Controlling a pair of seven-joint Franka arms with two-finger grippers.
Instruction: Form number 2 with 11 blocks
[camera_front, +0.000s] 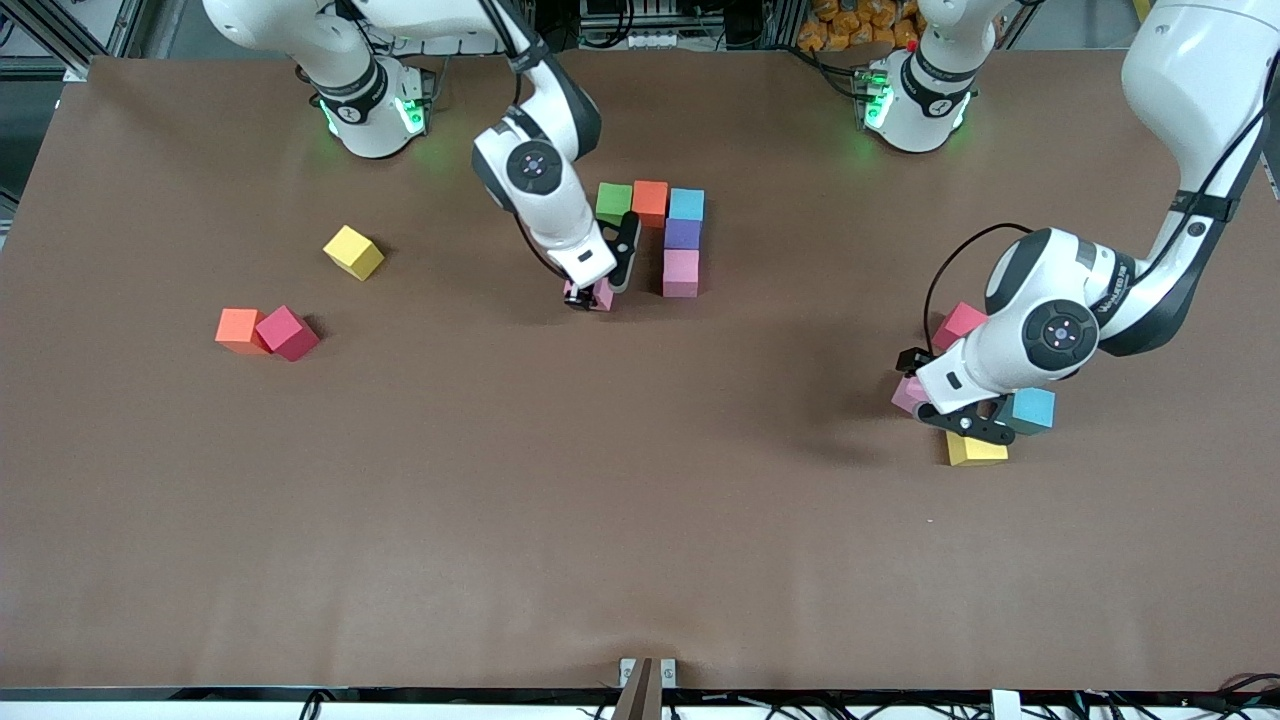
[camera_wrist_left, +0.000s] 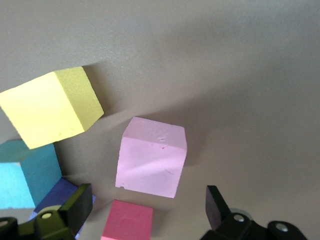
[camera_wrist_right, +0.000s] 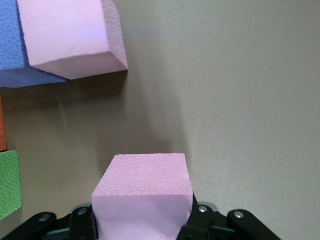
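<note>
Pink block (camera_wrist_right: 142, 200) sits pinched in the right pincer (camera_front: 590, 297) beside the column; left pincer (camera_front: 955, 420) spread over another.

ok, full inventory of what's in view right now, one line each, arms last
Digit blocks: 5; green, orange, light blue in a row, purple and pink below the blue; mid-table.
Held block: 1, pink, beside the pink digit block, in the right tool.
Yellow block: 1, alone, toward the right arm's end.
Orange and red pair: 2; orange, red, touching, nearer the camera than that yellow.
Loose cluster: 5 seen; red-pink, pink, light blue, dark blue, yellow; toward the left arm's end.
Table: 1, brown.
Right tool: shut on the held block.
Left tool: open, over the loose cluster.
</note>
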